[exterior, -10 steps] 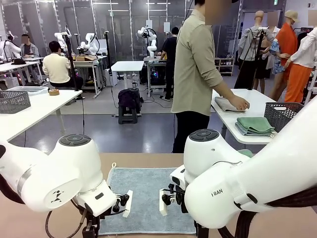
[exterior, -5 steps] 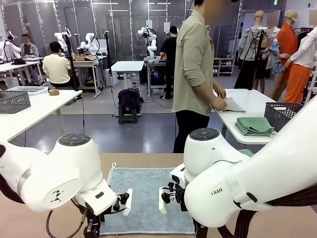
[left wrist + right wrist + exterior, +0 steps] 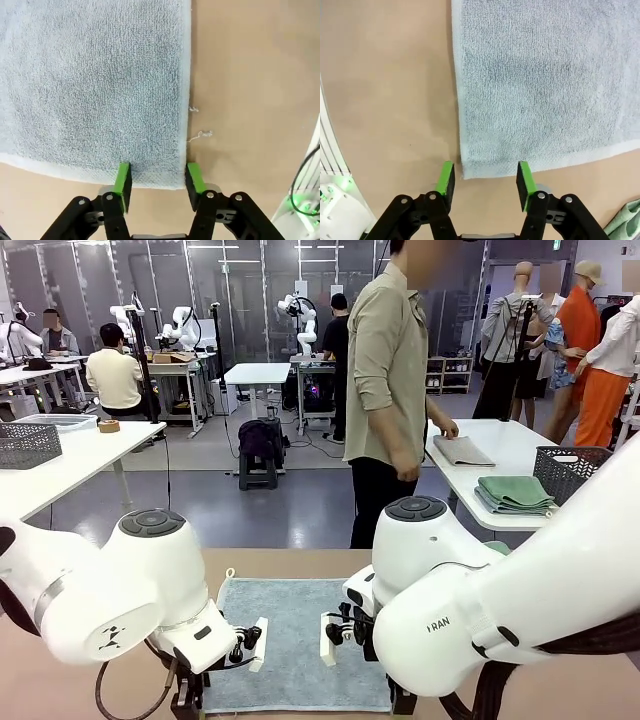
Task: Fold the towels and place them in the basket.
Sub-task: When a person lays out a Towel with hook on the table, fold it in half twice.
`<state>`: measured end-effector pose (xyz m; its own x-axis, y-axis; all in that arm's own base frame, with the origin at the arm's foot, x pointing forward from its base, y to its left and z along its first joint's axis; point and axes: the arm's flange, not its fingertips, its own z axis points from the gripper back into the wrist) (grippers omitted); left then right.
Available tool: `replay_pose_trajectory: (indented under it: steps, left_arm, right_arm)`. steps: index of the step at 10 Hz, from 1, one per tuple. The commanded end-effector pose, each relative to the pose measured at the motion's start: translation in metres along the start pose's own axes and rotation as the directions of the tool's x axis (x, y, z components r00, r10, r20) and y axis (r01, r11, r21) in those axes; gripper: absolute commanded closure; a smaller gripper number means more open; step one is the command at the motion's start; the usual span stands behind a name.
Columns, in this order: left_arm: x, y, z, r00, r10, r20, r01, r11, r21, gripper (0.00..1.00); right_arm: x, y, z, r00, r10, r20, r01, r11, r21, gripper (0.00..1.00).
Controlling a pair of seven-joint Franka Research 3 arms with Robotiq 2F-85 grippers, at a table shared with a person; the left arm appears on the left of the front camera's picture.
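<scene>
Big picture first: the tan table [image 3: 270, 562] has one pale blue towel [image 3: 295, 635] spread flat on it, right between the left arm [image 3: 120, 590] and the right arm [image 3: 500, 610]. I think its long side runs away from you toward the person [image 3: 390, 390], but the arms cover enough of it that I wouldn't swear to that.

The part that matters for your next move is the near edge. Each arm is sitting on its own near corner, so nobody has to reach across.

- The left gripper [image 3: 158, 171] has the towel's near left corner between its green pads [image 3: 123, 179]. The side hem runs just inside the other pad, and most of the cloth lies ahead of the fingers.
- The right gripper [image 3: 485, 172] mirrors that on the near right corner. The corner tip sits close to one pad and the cloth fans out ahead and to the side.

Both sets of jaws are spread and straddling the hem — nothing is pinched yet. The corner is off-centre in both gaps, so my guess is the bite will be thin, and you may want to nudge inward before you squeeze.

The fold would then go forward, along that long side.

The dark mesh basket [image 3: 575, 465] is well away on the white side table [image 3: 520, 440], next to a stack of folded green towels [image 3: 515, 493].
</scene>
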<state>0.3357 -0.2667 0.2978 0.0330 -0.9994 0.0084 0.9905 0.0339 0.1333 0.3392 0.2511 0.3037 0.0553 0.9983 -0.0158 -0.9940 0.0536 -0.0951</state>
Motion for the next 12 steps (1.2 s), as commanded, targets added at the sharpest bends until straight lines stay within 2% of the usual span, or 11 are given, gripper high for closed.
replay_pose_trajectory:
  steps: [1, 9, 10, 12]
  left_arm:
    - [-0.019, -0.027, -0.012, 1.000, 0.015, 0.005, -0.016, 0.999, 0.032, 0.44]
    - [-0.018, -0.033, -0.013, 1.000, 0.018, 0.008, -0.018, 0.999, 0.047, 0.44]
    - [-0.018, -0.034, -0.013, 1.000, 0.022, 0.005, -0.022, 0.999, 0.049, 0.64]
    - [-0.018, -0.035, -0.012, 1.000, 0.021, 0.016, -0.022, 0.999, 0.049, 0.64]
  right_arm:
    - [-0.015, 0.017, -0.012, 1.000, 0.010, -0.006, -0.010, 1.000, -0.023, 0.37]
    - [-0.021, 0.017, -0.022, 1.000, 0.006, -0.006, -0.006, 1.000, -0.004, 0.37]
    - [-0.021, 0.018, -0.023, 1.000, 0.003, -0.010, -0.003, 1.000, 0.003, 0.57]
    - [-0.021, 0.019, -0.023, 1.000, 0.003, -0.004, -0.003, 1.000, -0.015, 0.57]
